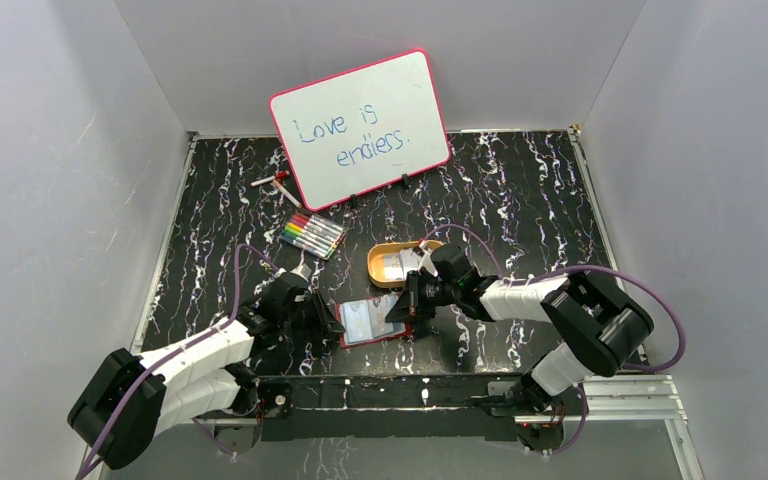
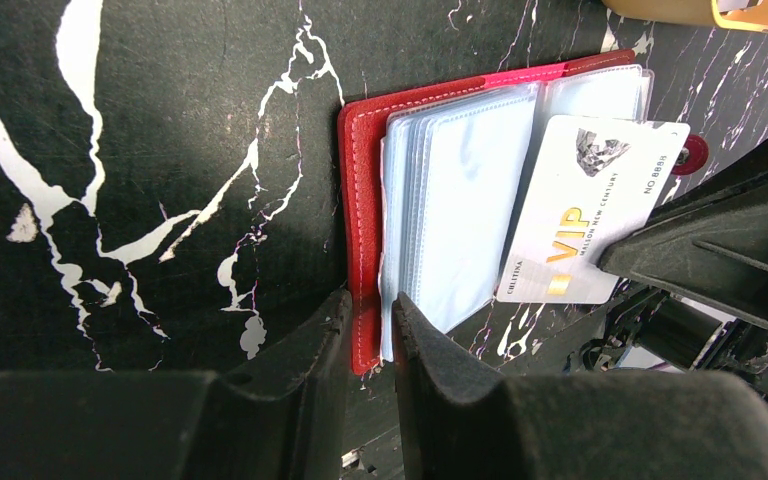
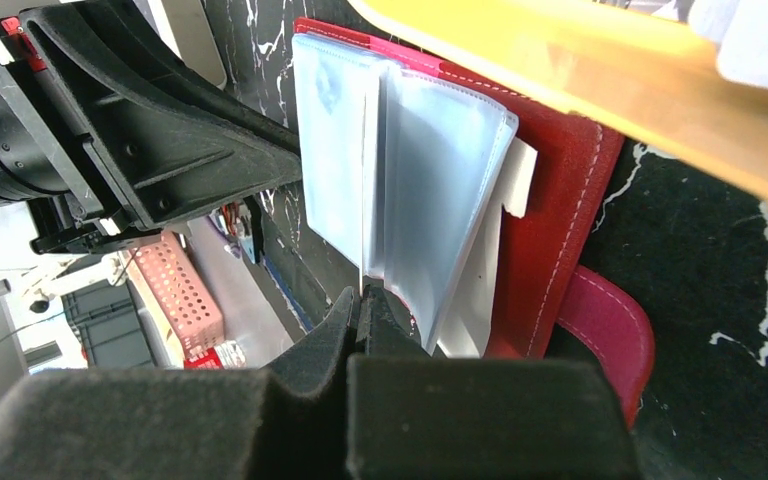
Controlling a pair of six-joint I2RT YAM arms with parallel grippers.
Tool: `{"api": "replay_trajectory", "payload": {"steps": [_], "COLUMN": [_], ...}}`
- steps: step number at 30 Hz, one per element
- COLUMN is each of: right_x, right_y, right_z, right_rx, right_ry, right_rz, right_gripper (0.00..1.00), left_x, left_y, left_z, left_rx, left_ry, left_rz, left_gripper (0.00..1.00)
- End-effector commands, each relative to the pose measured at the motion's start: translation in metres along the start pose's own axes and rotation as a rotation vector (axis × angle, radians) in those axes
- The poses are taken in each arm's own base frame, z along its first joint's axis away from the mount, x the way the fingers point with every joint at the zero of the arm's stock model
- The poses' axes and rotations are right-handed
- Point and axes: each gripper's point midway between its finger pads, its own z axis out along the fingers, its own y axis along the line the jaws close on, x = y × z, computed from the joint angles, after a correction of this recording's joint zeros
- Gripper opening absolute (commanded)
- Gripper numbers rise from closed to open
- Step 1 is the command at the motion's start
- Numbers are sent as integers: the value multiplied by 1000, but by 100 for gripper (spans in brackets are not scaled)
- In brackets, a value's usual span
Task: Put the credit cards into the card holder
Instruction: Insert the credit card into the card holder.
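The dark-red card holder (image 1: 370,322) lies open on the table, its clear sleeves (image 2: 470,210) fanned up. My left gripper (image 2: 372,318) is shut on the near edge of its red cover (image 2: 365,200), one finger on each side. My right gripper (image 3: 360,300) is shut on a white "VIP" credit card (image 2: 585,215). That card shows edge-on (image 3: 364,180) between two sleeves, and its far end overlaps the sleeves. More credit cards (image 1: 393,266) lie in the orange tray (image 1: 378,258). The holder's snap tab (image 3: 610,330) sticks out to the right.
A whiteboard (image 1: 360,125) with handwriting stands at the back. A set of colour markers (image 1: 312,235) and a loose pen (image 1: 275,182) lie in front of it. The orange tray's rim (image 3: 580,70) is just beyond the card holder, close to my right wrist.
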Motion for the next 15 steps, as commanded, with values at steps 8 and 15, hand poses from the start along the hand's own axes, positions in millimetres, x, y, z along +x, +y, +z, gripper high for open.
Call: {"api": "replay_trajectory", "payload": {"steps": [8, 15], "right_x": [-4, -4], "right_y": [11, 14], "right_z": [4, 7], "right_rx": [-47, -66], "right_ry": [0, 4], "right_rz": [-24, -20], "right_gripper": [0, 0], "left_x": [4, 5], "left_y": [6, 7], "left_z": [0, 0], "left_rx": [-20, -21], "left_ry": [11, 12], "left_rz": [3, 0], "left_gripper": [20, 20]}}
